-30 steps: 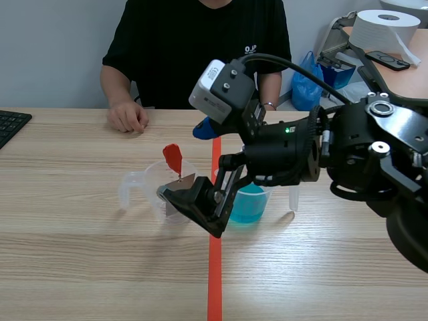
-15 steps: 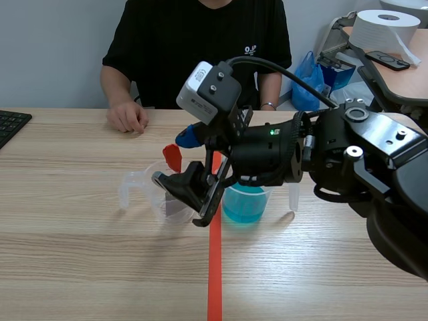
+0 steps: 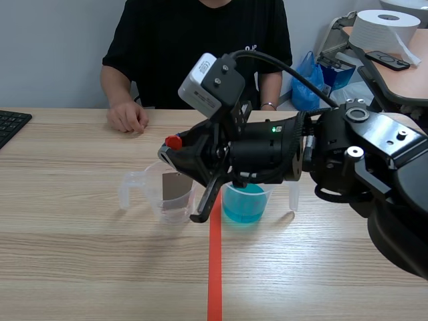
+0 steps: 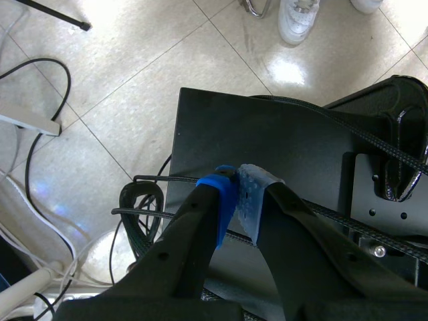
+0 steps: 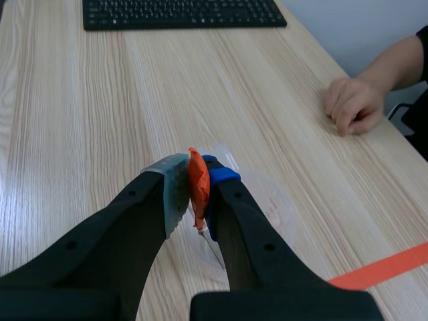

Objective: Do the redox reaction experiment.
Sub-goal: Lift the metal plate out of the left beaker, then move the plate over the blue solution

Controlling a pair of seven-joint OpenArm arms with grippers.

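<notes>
Strip of metal [image 3: 176, 187] hangs inside the clear beaker [image 3: 150, 194], just left of centre frame, right under the red tab [image 5: 198, 194] that the right gripper [image 5: 196, 179] has pinched tight. Cup of blue liquid [image 3: 246, 204] sits just beside it. Left gripper [image 4: 239, 194] is closed on nothing.

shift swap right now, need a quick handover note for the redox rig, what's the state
Left gripper: shut on nothing, over a tiled floor.
Right gripper: shut on the red tab of a thin grey metal plate, above the clear plastic measuring cup.
Clear cup of blue liquid stands right beside that cup.
Done: plate gripped, hanging inside the measuring cup.
Left: probably getting the plate into the blue liquid.
</notes>
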